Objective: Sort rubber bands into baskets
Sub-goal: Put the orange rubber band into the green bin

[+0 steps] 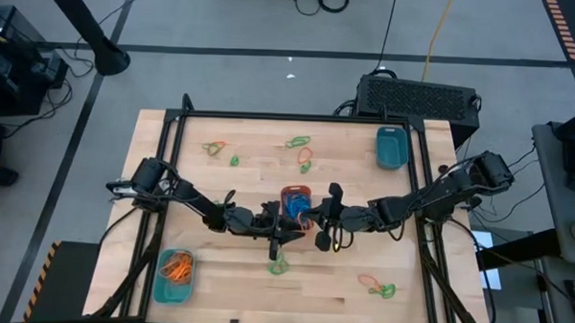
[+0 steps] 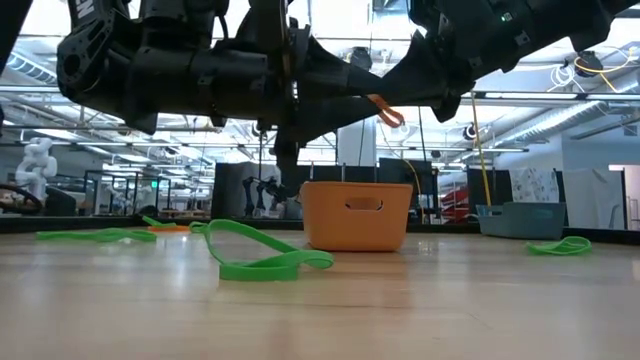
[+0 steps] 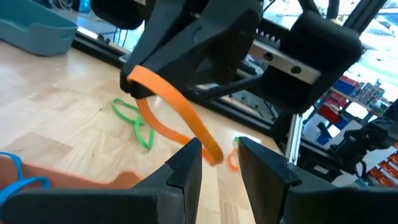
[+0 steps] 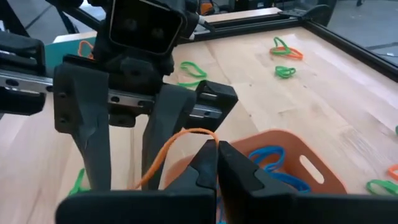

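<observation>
An orange rubber band hangs in the air from my right gripper, which is shut on it just above the orange basket. That basket stands mid-table and holds blue bands. My left gripper faces the right one, open, with its fingers on either side of the band's lower end. I cannot tell whether they touch it. One teal basket at the near left holds orange bands. Another teal basket stands at the far right. My right gripper pinches the orange band's upper end between its two fingertips, which slant down from the table's right side. The rest of the loop hangs slack below and away from the fingers, clear of the table and the basket.
Loose green and orange bands lie scattered on the wooden table: a green one just in front of the orange basket, some at the far side, some at the near right. A black frame rail borders the table.
</observation>
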